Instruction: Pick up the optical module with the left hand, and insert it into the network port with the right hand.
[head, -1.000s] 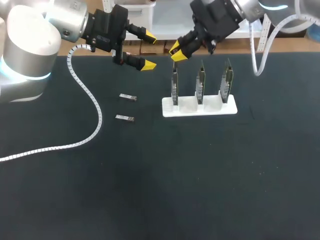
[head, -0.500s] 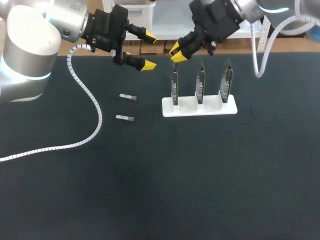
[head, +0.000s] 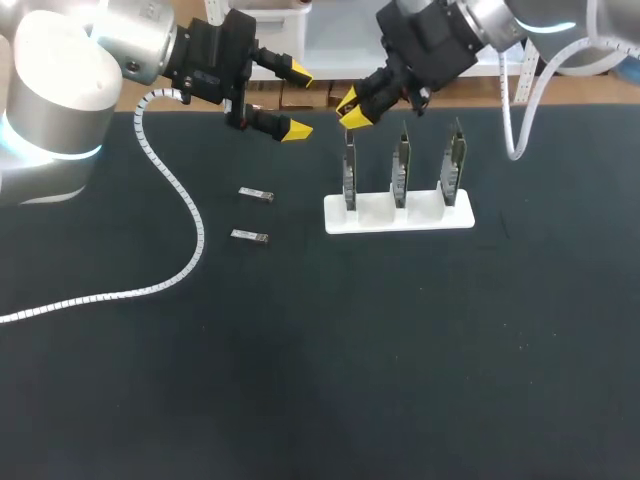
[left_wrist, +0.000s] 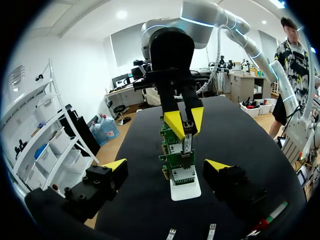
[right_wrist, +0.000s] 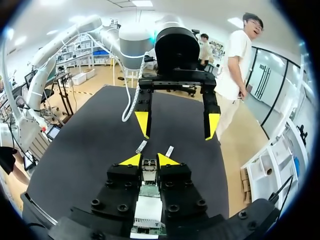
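Right now your right gripper (head: 351, 106) is pinching a module (left_wrist: 187, 143) between its yellow tips, closed on it from both sides. It is holding the module just over the top edge of the end board (head: 349, 175), the one nearest your left gripper (head: 298, 100). You cannot tell whether the module is touching that board. Three boards are standing upright in a white rack (head: 400, 217) towards the far side of the table (head: 300, 350). Your left gripper is hovering beside the rack with its fingers spread wide, gripping nothing and facing the right gripper. Two spare modules (head: 256, 194) are lying flat on the table, near each other and apart from the rack. A ribbed cable (head: 190, 215) is hanging in a loop from your left arm, above the table.
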